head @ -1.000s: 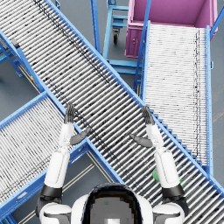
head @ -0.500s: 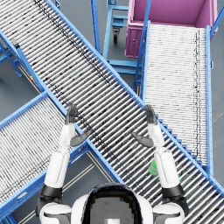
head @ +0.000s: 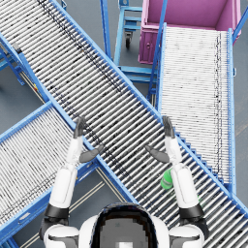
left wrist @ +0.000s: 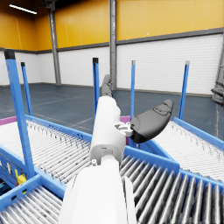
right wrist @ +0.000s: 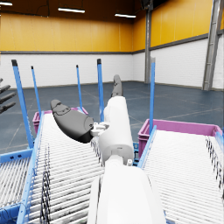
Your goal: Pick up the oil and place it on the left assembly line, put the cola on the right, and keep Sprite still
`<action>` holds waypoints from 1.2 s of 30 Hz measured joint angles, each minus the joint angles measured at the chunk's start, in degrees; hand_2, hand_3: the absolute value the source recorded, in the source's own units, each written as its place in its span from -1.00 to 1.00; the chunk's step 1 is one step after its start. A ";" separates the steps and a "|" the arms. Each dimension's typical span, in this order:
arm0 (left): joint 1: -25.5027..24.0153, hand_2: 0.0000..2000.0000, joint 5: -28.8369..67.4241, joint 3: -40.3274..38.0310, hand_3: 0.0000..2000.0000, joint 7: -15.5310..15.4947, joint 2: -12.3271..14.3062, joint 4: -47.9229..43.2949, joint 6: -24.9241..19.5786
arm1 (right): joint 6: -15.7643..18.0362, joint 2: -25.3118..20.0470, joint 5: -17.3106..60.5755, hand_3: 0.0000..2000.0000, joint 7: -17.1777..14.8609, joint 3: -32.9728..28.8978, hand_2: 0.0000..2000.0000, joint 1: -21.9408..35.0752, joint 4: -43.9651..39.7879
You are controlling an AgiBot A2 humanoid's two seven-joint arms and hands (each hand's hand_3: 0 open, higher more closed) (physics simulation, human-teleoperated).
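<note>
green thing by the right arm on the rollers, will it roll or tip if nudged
The green thing looks rounded and sits on the rollers, so a nudge would probably set it rolling or wobbling. Most of it is in view, but its weight and stiffness cannot be judged.

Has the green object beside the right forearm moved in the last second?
Yes. The green object has travelled up along the central conveyor, crossing its rollers towards the picture's top left, away from the robot.
</note>
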 measured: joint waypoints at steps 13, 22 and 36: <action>0.01 -1.00 13.97 0.03 -1.00 -0.01 -0.07 -0.01 -0.01 | 0.00 0.07 13.96 -1.00 0.01 0.03 -1.00 0.01 0.02; 0.01 -1.00 14.19 0.02 -1.00 -0.01 -0.07 -0.01 -0.01 | 0.00 0.07 14.18 -1.00 0.01 0.03 -1.00 0.02 0.02; 0.01 -1.00 14.20 0.02 -1.00 -0.01 -0.07 -0.01 -0.01 | 0.00 0.07 14.19 -1.00 0.01 0.03 -1.00 0.02 0.02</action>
